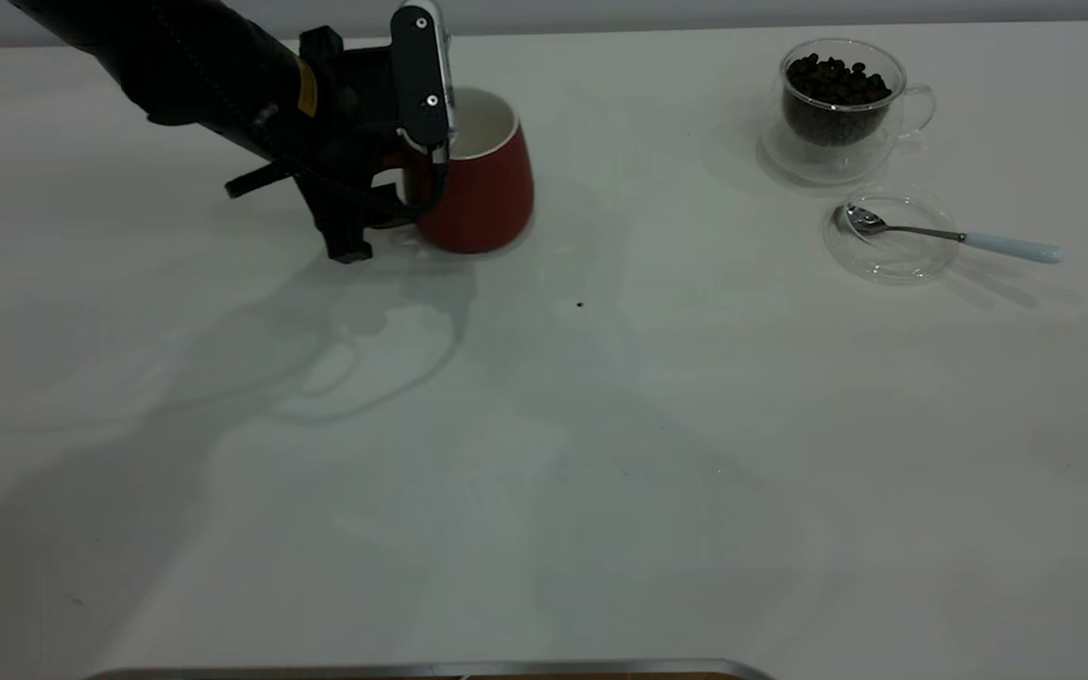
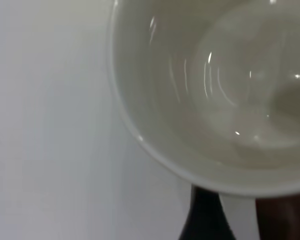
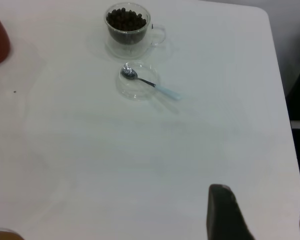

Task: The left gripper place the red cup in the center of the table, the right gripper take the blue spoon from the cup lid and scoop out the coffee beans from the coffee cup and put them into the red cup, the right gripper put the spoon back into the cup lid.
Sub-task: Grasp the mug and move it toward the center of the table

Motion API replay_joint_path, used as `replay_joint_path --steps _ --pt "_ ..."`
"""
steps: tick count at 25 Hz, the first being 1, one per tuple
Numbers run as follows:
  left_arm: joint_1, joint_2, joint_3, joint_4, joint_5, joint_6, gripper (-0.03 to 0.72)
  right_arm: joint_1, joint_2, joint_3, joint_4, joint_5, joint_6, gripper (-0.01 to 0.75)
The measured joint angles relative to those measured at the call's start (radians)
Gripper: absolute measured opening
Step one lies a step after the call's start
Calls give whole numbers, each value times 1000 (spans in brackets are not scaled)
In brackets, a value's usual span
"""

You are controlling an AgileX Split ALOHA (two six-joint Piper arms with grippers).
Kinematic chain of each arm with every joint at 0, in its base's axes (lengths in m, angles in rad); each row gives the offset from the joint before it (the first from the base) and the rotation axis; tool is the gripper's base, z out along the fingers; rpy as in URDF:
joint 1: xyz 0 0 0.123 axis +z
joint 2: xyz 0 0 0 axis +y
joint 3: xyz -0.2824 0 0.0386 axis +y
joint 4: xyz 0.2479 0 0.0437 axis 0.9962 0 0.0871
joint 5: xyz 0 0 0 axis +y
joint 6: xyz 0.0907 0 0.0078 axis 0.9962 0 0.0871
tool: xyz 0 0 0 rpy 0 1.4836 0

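The red cup (image 1: 480, 179) stands upright on the table (image 1: 544, 453), far and left of the middle, its white inside empty. The dark speck (image 1: 580, 304) near the table's middle lies nearer and a little to the right of it, apart from its base. The left gripper (image 1: 409, 189) is at the cup's left side, where the handle would be, and its black fingers are there too; the handle itself is hidden behind them, so whether they are clamped on the cup cannot be made out. In the left wrist view the cup's white bowl (image 2: 225, 95) fills most of the picture, with a dark finger (image 2: 205, 215) just beside its rim.

Well to the right, at the far side, sits the coffee cup (image 1: 841, 104), upright, holding the coffee beans (image 1: 832, 90), with its clear handle pointing right. Just nearer than it lies the cup lid (image 1: 892, 236), flat on the table. The blue spoon (image 1: 955, 236) rests with its steel bowl in the lid and its pale handle reaching out over the lid's right edge.

The right gripper (image 3: 260, 215) hangs over the near right part of the table, well apart from cup, lid and spoon, its fingers spread and holding nothing.
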Motion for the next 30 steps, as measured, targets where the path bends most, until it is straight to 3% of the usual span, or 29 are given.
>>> replay_joint_path --steps 6,24,30 --pt "0 1 0 231 -47 -244 590 0 0 0 0 0 0 402" --pt "0 2 0 291 -126 -346 590 0 0 0 0 0 0 402" --pt "21 -87 25 385 -38 -540 590 0 0 0 0 0 0 402"
